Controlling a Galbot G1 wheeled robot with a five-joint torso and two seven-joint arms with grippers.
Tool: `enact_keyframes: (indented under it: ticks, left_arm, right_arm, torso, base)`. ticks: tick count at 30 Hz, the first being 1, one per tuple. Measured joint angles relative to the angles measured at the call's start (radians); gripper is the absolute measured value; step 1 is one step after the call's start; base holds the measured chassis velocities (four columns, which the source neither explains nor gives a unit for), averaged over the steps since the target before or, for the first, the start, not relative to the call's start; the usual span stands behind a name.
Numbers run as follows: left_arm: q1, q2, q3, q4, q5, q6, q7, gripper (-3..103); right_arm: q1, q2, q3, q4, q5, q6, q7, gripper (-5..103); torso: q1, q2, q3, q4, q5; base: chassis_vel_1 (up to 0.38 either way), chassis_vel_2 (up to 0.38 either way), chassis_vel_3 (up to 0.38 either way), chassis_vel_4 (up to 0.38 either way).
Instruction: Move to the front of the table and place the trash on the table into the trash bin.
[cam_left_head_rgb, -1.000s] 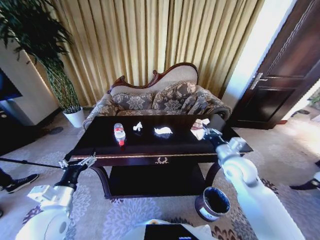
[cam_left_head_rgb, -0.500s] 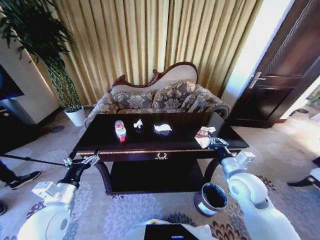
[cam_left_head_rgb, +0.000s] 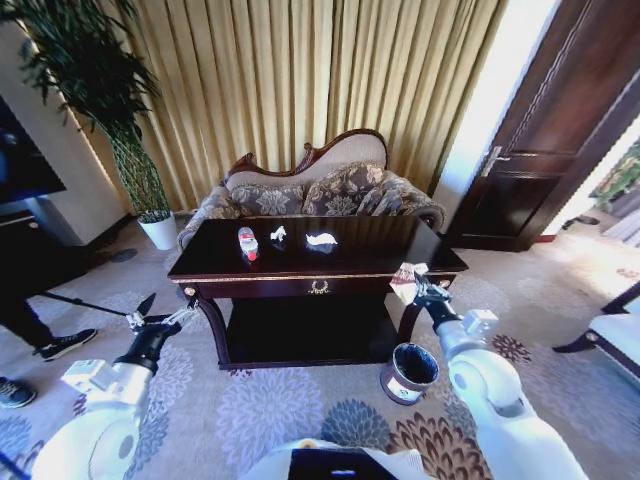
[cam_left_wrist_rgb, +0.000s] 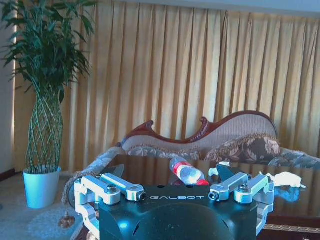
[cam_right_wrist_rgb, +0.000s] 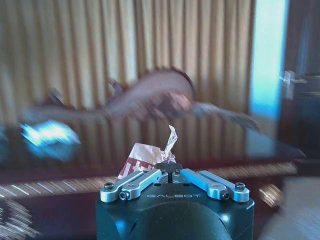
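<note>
Pinched in right gripper near table corner above round trash bin: crumpled wrapper, red print clear from wrist; left gripper spread, raised beside table

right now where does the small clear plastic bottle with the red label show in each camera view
Head view: the small clear plastic bottle with the red label lies on the left part of the dark glossy wooden table, left of two white paper scraps.
Left wrist view: the bottle lies on the tabletop just beyond the left gripper.
Right wrist view: I cannot make it out.
Shared landmark: the patterned sofa with the carved wooden back.
</note>
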Motion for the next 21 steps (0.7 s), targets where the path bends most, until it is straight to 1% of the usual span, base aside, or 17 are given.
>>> enact_keyframes:
  ticks: [2,3,5,7,8,9,10,11,12,14,15,16,18,19,21]
  left_arm:
    - [0.005,-0.004,-0.001,-0.009,0.000,0.000,0.001,100]
    - [0.006,-0.005,-0.001,-0.011,0.000,0.000,0.001,100]
    - [0.006,-0.005,-0.001,-0.012,0.000,0.000,0.001,100]
    - [0.007,-0.007,-0.001,-0.015,0.000,0.000,0.002,100]
    - [0.007,-0.007,-0.001,-0.015,0.000,0.000,0.002,100]
    - [0.007,-0.009,0.000,-0.018,0.000,0.000,0.002,100]
    - [0.007,-0.010,0.000,-0.024,0.000,0.000,0.002,100]
    - [0.007,-0.010,0.000,-0.024,0.000,0.000,0.002,100]
    - [0.008,-0.011,0.000,-0.028,0.000,0.000,0.002,100]
    - [0.008,-0.011,0.000,-0.033,-0.002,0.000,0.002,100]
    - [0.009,-0.011,0.000,-0.036,-0.002,0.000,0.002,100]
    - [0.009,-0.011,0.000,-0.036,-0.002,0.000,0.002,100]
    - [0.012,-0.012,0.000,-0.038,-0.003,0.000,0.002,100]
    - [0.017,-0.014,0.000,-0.044,-0.003,0.000,0.002,100]
    - [0.021,-0.015,0.000,-0.045,-0.003,0.000,0.001,100]
  right_arm:
    - [0.011,0.000,0.007,-0.157,-0.085,0.044,-0.003,0]
    - [0.019,-0.002,0.008,-0.214,-0.099,0.051,-0.005,0]
    - [0.023,-0.003,0.008,-0.235,-0.104,0.053,-0.005,0]
    - [0.067,-0.010,0.003,-0.373,-0.128,0.067,-0.005,0]
    - [0.067,-0.010,0.003,-0.373,-0.128,0.067,-0.005,0]
    - [0.093,-0.013,-0.003,-0.443,-0.141,0.074,-0.005,0]
    - [0.128,-0.016,-0.012,-0.551,-0.165,0.090,-0.003,0]
    - [0.128,-0.016,-0.012,-0.551,-0.165,0.090,-0.003,0]
    - [0.151,-0.017,-0.020,-0.634,-0.184,0.102,-0.002,0]
    - [0.182,-0.017,-0.035,-0.736,-0.203,0.120,-0.001,0]
    - [0.211,-0.014,-0.046,-0.823,-0.221,0.140,-0.001,0]
    - [0.211,-0.014,-0.046,-0.823,-0.221,0.140,-0.001,0]
    - [0.246,-0.007,-0.053,-0.901,-0.232,0.162,-0.005,0]
    - [0.293,0.002,-0.059,-0.982,-0.233,0.184,-0.012,0]
    - [0.311,0.005,-0.061,-1.011,-0.233,0.192,-0.013,0]
  torso:
    - [0.002,-0.001,0.000,0.0002,0.0002]
    - [0.002,-0.001,0.000,-0.0003,0.0002]
    - [0.002,-0.001,0.000,-0.0002,0.0002]
    - [0.001,-0.001,0.000,-0.0002,0.0000]
    - [0.001,-0.001,0.000,-0.0002,0.0000]
    - [0.000,0.000,0.000,0.0000,0.0000]
    - [0.000,0.000,0.000,0.0002,-0.0001]
    - [0.000,0.000,0.000,0.0002,-0.0001]
    - [0.000,0.000,0.000,0.0002,0.0000]
    - [0.000,0.000,0.000,-0.0003,0.0005]
    - [0.000,0.000,0.000,-0.0003,0.0001]
    - [0.000,0.000,0.000,-0.0003,0.0001]
    - [0.000,0.000,0.000,-0.0003,0.0001]
    - [0.000,0.000,0.000,-0.0001,0.0001]
    - [0.000,0.000,0.000,0.0000,0.0002]
  base:
    - [-0.036,0.048,0.060,-0.043]
    - [-0.037,0.058,0.036,-0.056]
    - [-0.031,0.058,0.036,-0.056]
    - [0.000,0.000,0.000,0.000]
    - [0.000,0.000,0.000,0.000]
    - [0.000,0.000,0.000,0.000]
    - [0.000,0.000,0.000,0.000]
    - [0.000,0.000,0.000,0.000]
    - [0.000,0.000,0.000,0.000]
    - [0.000,0.000,0.000,0.000]
    - [0.000,0.000,0.000,0.000]
    - [0.000,0.000,0.000,0.000]
    - [0.000,0.000,0.000,0.000]
    - [0.000,0.000,0.000,0.000]
    - [0.000,0.000,0.000,0.000]
